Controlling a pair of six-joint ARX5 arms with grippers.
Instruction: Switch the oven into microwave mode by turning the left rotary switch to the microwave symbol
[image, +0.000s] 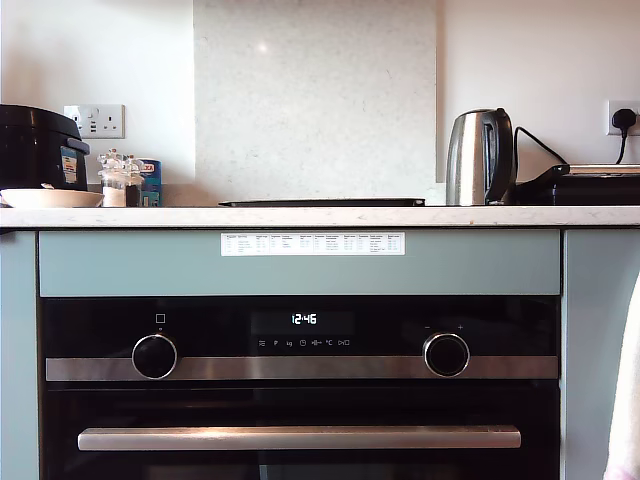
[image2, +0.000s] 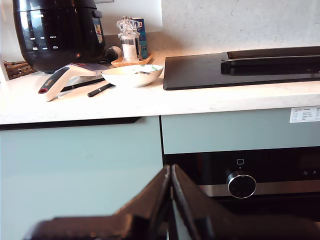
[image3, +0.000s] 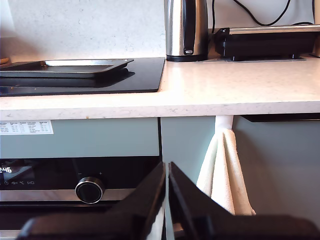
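Note:
The oven (image: 300, 405) is black glass with a steel strip, a long bar handle (image: 298, 437) and a display (image: 304, 319) reading 12:46. The left rotary switch (image: 154, 356) sits at the exterior view's left with a small square symbol above it; it also shows in the first wrist view (image2: 242, 184). A second knob (image: 446, 354) sits at the exterior view's right and shows in the second wrist view (image3: 89, 190). My first gripper (image2: 169, 170) is shut and empty, well short of the switch. My second gripper (image3: 167, 167) is shut and empty too. Neither arm shows in the exterior view.
On the worktop (image: 300, 216) stand a steel kettle (image: 480, 157), a flat hob (image: 322, 203), a black cooker (image: 38, 145), a bowl (image: 50, 197) and a salt mill (image2: 128, 39). A pale towel (image3: 222, 170) hangs beside the oven. A white label strip (image: 312, 243) sits above it.

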